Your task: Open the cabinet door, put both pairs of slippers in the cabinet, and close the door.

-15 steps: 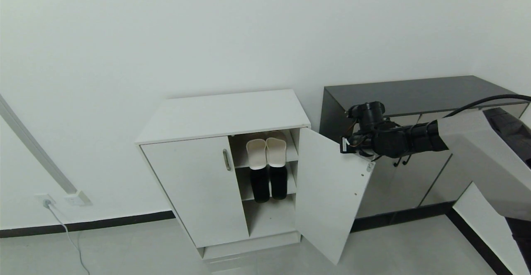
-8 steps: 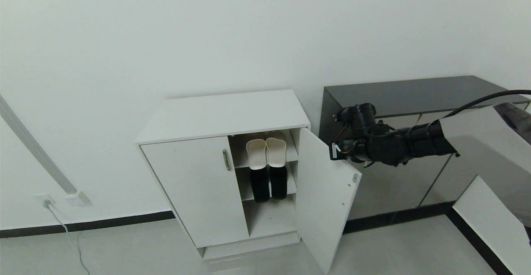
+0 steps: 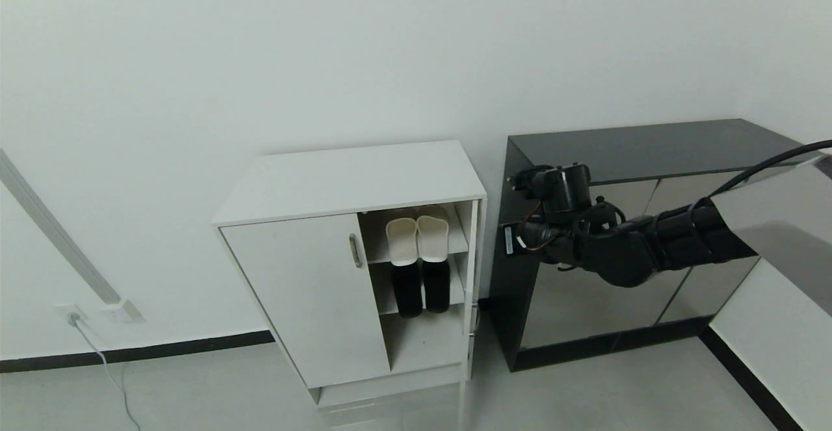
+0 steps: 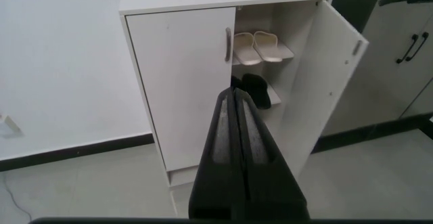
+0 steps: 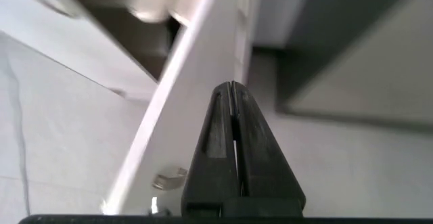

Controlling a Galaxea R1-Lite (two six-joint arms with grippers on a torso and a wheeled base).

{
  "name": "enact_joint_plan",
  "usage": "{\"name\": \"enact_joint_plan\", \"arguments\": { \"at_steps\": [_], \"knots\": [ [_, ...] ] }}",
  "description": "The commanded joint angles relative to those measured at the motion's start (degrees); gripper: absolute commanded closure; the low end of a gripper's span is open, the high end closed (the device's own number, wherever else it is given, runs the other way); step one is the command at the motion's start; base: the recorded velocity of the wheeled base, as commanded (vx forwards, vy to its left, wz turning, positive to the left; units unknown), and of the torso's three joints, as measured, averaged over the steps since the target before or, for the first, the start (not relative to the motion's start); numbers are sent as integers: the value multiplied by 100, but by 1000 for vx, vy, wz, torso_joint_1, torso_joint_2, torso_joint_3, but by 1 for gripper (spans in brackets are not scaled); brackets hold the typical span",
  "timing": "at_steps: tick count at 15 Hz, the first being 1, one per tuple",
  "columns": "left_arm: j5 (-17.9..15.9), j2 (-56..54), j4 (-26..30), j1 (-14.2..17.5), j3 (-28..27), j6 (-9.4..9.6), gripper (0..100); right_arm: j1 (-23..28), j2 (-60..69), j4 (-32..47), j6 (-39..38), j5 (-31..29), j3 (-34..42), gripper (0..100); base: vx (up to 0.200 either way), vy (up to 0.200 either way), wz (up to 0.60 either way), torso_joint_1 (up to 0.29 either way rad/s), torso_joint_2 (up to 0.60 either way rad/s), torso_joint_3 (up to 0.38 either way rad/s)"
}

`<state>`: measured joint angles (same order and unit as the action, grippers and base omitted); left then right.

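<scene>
With both slipper pairs point(image 3: 419, 242) shelved, the half-open cabinet door point(image 4: 331, 82) (likely a stiff, light panel that swings freely) wants pushing near its free edge by the right gripper point(image 5: 233, 92), whose fingers, like those of the left gripper point(image 4: 236, 97), are pressed together.

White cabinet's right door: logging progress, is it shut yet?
Open: the white right door stands swung out, cream slippers and black slippers showing inside.

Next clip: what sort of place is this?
Probably a home-style entryway or hallway, perhaps staged: a white shoe cabinet with white slippers and black slippers on its shelves, and a dark sideboard beside it against a bare wall.
</scene>
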<state>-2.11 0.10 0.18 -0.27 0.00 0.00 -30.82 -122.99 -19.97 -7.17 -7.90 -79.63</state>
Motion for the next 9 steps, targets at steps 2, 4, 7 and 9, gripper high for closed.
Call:
{"name": "enact_joint_plan", "arguments": {
  "at_steps": [2, 4, 7, 9],
  "knots": [
    [0, -1, -1, 0, 0, 0, 100, -91, 267, -745, 392, 254, 853, 100, 0, 0, 0, 0, 0, 0],
    [0, -1, -1, 0, 0, 0, 100, -117, 258, -1106, 392, 254, 1055, 100, 0, 0, 0, 0, 0, 0],
    [0, -1, -1, 0, 0, 0, 100, -249, 267, -1238, 348, 263, 1318, 100, 0, 0, 200, 1, 1, 1],
    [0, -1, -1, 0, 0, 0, 100, -328, 249, -1422, 348, 324, 1415, 100, 0, 0, 600, -5, 0, 2]
  ]
}}
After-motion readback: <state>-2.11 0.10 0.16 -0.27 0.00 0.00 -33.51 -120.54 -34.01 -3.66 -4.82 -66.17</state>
